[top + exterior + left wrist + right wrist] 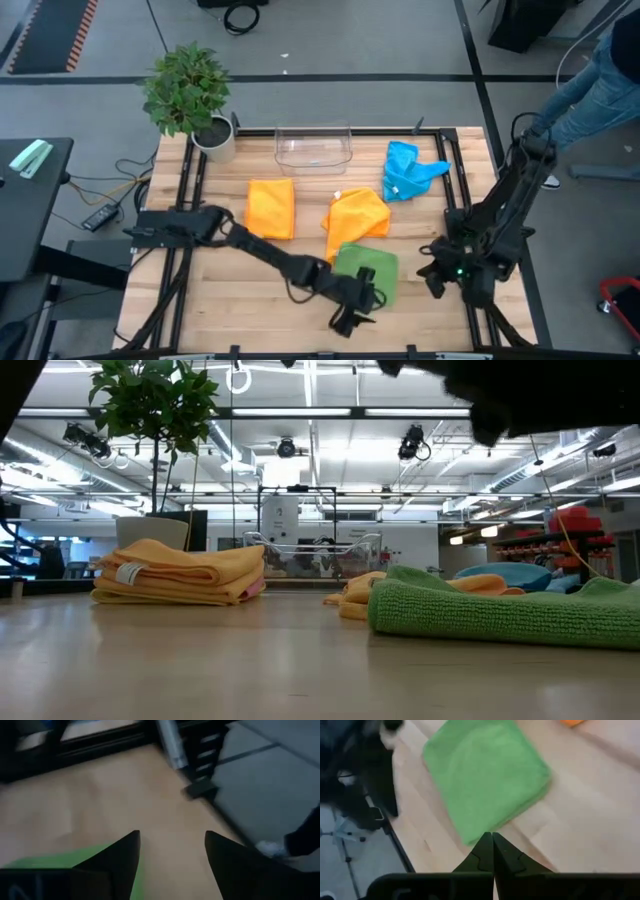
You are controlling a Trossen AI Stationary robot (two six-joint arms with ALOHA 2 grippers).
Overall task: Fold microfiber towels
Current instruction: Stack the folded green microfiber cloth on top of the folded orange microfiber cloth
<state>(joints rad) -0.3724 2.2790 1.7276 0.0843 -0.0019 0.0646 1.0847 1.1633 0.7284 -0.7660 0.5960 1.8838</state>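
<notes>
A folded green towel (368, 272) lies flat on the table near its front edge; it also shows in the low view (500, 610) and the right wrist view (487, 780). My left gripper (350, 320) hovers open just past the towel's near-left corner, and the towel's edge (60, 862) shows beside one finger in its own wrist view. My right gripper (437, 275) is shut and raised to the right of the green towel, with nothing in it (492, 845). A folded orange pile (270, 207), a crumpled orange towel (355, 218) and a crumpled blue towel (410, 170) lie farther back.
A clear plastic bin (314, 147) stands at the far edge, with a potted plant (190, 95) at the far left corner. A person (600, 75) stands beyond the far right corner. Bare wood (240, 275) lies left of the green towel.
</notes>
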